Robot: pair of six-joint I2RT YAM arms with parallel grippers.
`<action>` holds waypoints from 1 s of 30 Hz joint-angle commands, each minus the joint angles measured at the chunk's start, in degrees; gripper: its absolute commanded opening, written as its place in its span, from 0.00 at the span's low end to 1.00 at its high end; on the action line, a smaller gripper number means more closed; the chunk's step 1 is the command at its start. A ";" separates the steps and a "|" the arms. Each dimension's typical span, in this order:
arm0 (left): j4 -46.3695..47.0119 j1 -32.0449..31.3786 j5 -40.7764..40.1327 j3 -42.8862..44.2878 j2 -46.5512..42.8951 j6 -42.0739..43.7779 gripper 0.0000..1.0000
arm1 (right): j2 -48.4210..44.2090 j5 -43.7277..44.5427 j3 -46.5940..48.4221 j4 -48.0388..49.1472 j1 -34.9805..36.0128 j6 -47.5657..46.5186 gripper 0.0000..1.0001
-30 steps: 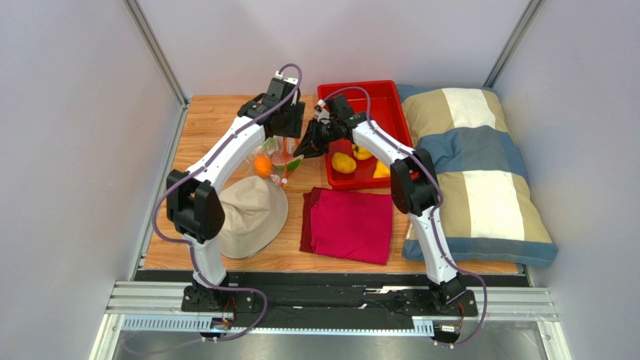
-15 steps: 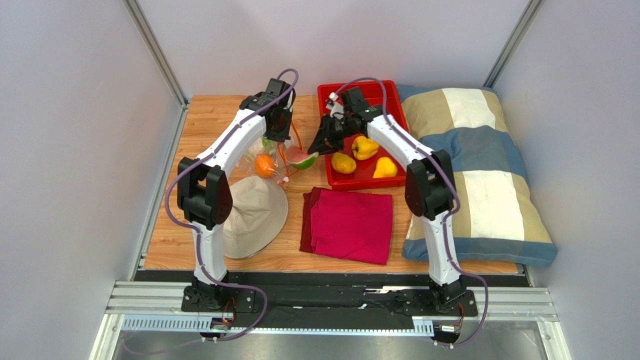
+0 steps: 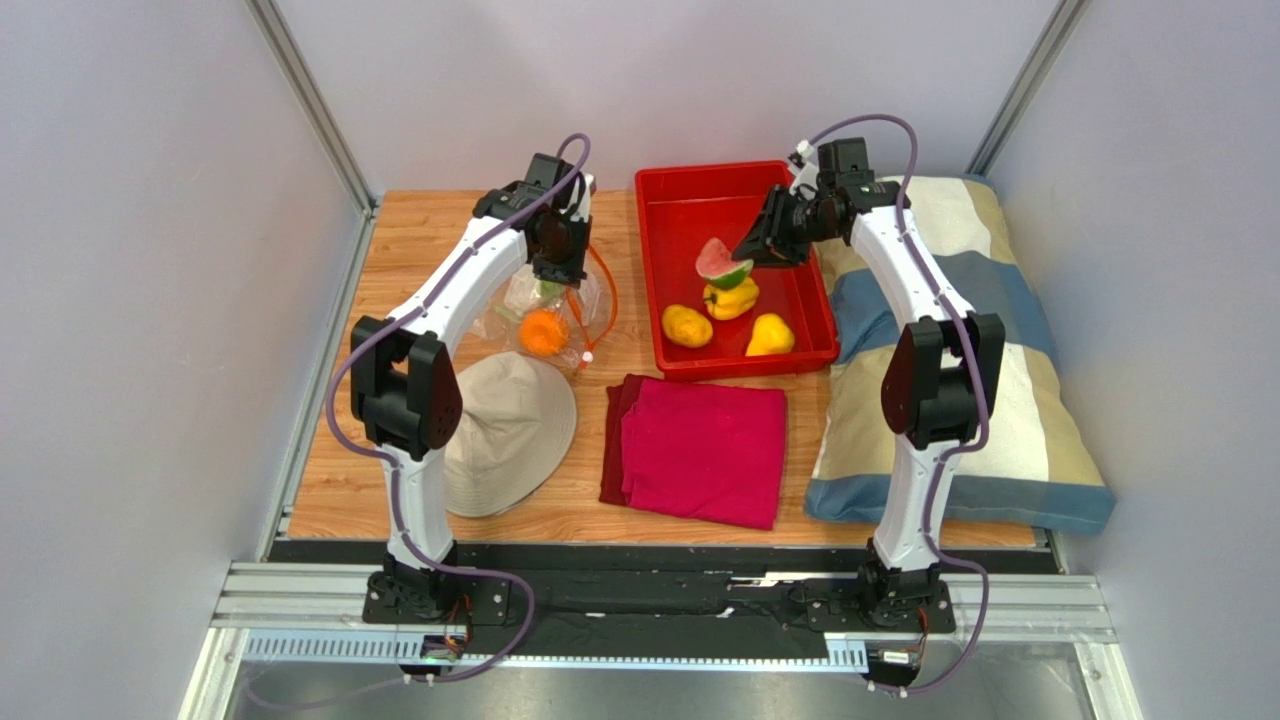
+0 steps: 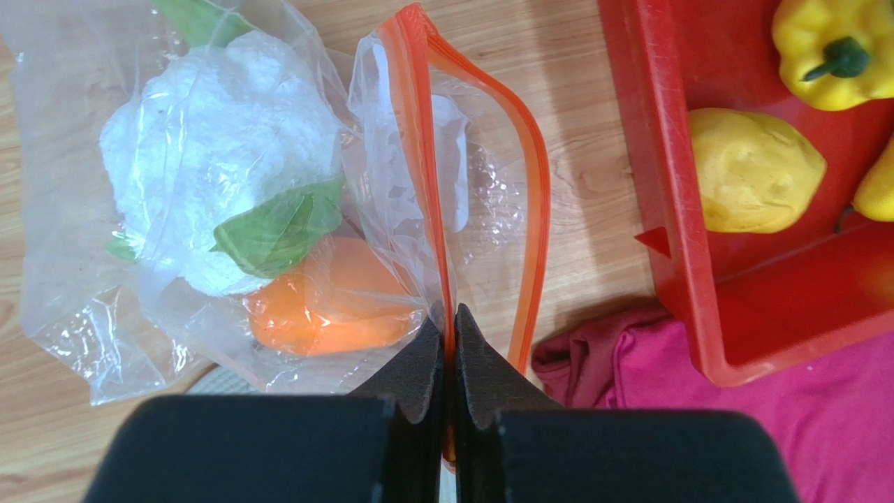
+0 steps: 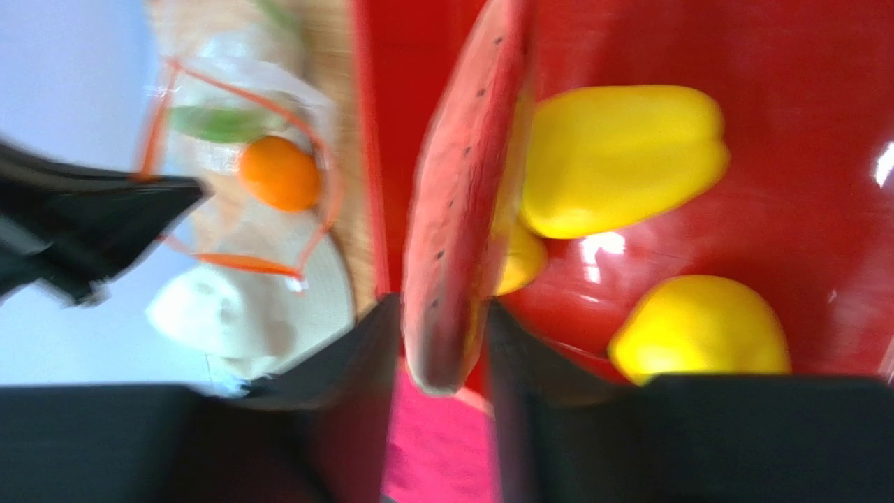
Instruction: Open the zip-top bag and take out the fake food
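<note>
The clear zip-top bag [image 3: 519, 308] lies left of the red tray [image 3: 721, 188], its mouth gaping. My left gripper [image 4: 449, 320] is shut on one side of the orange-red zip strip [image 4: 425, 157]. A white cauliflower [image 4: 210, 157] and an orange [image 4: 331, 309] remain inside the bag. My right gripper [image 5: 443, 304] hangs over the tray, and a watermelon slice [image 5: 462, 210] stands between its fingertips, touching both. Below it in the tray lie a yellow bell pepper [image 3: 732, 297] and two yellow fruits [image 3: 687, 324] [image 3: 769, 336].
A beige hat [image 3: 504, 428] lies just in front of the bag. A folded magenta cloth [image 3: 699, 447] sits in front of the tray. A striped pillow [image 3: 962, 345] fills the right side. Grey walls close in the table on three sides.
My right gripper carried the watermelon slice from the bag's mouth rightward over the tray. My left gripper closed on the zip strip and the bag shifted slightly.
</note>
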 commanded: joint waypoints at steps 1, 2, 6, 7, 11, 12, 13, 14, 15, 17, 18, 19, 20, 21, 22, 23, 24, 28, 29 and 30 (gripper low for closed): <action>1.61 0.40 4.89 2.38 -3.03 -1.29 0.00 | 4.59 5.73 5.40 -5.81 0.25 -4.95 0.50; 1.61 0.49 5.16 2.38 -3.03 -1.37 0.00 | 5.21 6.96 6.56 -6.88 0.34 -5.49 0.63; 1.97 0.40 6.12 2.30 -3.47 -1.46 0.00 | 2.94 11.27 7.97 -7.95 1.04 -7.25 0.77; 2.05 0.40 6.39 2.21 -3.47 -1.46 0.00 | 2.58 11.28 8.15 -7.51 1.91 -7.60 0.78; 2.32 0.40 6.66 2.21 -3.56 -1.55 0.00 | 0.91 10.41 8.24 -4.44 6.39 -8.65 0.77; 2.32 0.40 6.57 2.21 -3.47 -1.38 0.00 | 1.00 8.58 7.89 -3.39 7.54 -8.39 0.77; 2.23 0.49 6.48 2.21 -3.56 -1.38 0.00 | 1.26 7.25 7.45 -0.68 9.72 -8.04 0.75; 2.23 0.49 6.31 2.29 -3.56 -1.38 0.00 | 1.52 6.02 7.19 0.74 10.79 -7.34 0.73; 2.23 0.58 6.30 2.38 -3.56 -1.46 0.00 | 2.22 3.31 7.10 1.97 11.76 -6.99 0.72; 2.05 0.58 6.22 2.65 -3.82 -1.55 0.00 | 4.15 1.01 6.83 6.36 14.66 -6.55 0.66; 2.14 0.58 6.30 2.73 -3.82 -1.64 0.00 | 4.86 -1.70 6.83 7.94 15.54 -6.11 0.63; 2.14 0.58 6.22 2.82 -4.00 -1.64 0.00 | 6.52 -3.03 6.83 10.74 16.94 -5.67 0.54; 2.05 0.58 6.30 2.82 -4.09 -1.64 0.00 | 7.23 -4.35 6.83 12.42 17.47 -5.23 0.50; 2.05 0.58 6.39 2.82 -4.17 -1.73 0.00 | 7.85 -6.36 6.66 15.75 18.61 -3.92 0.45; 2.05 0.58 6.31 2.82 -4.26 -1.64 0.00 | 8.90 -7.08 6.31 17.78 18.97 -3.30 0.40; 1.97 0.58 6.30 2.74 -4.35 -1.81 0.00 | 9.52 -7.87 6.30 19.37 19.41 -2.86 0.38; 1.97 0.58 6.30 2.73 -4.35 -1.90 0.00 | 10.13 -8.83 6.48 21.21 20.37 -2.85 0.38; 1.88 0.58 6.39 2.82 -4.61 -1.99 0.00 | 12.60 -10.16 6.57 25.35 21.61 -2.16 0.39; 1.70 0.58 6.31 2.91 -4.61 -1.99 0.00 | 13.82 -10.51 6.74 25.88 21.61 -1.89 0.39; 1.62 0.58 6.30 3.00 -4.61 -1.99 0.00 | 14.44 -10.95 6.92 26.76 21.61 -1.45 0.39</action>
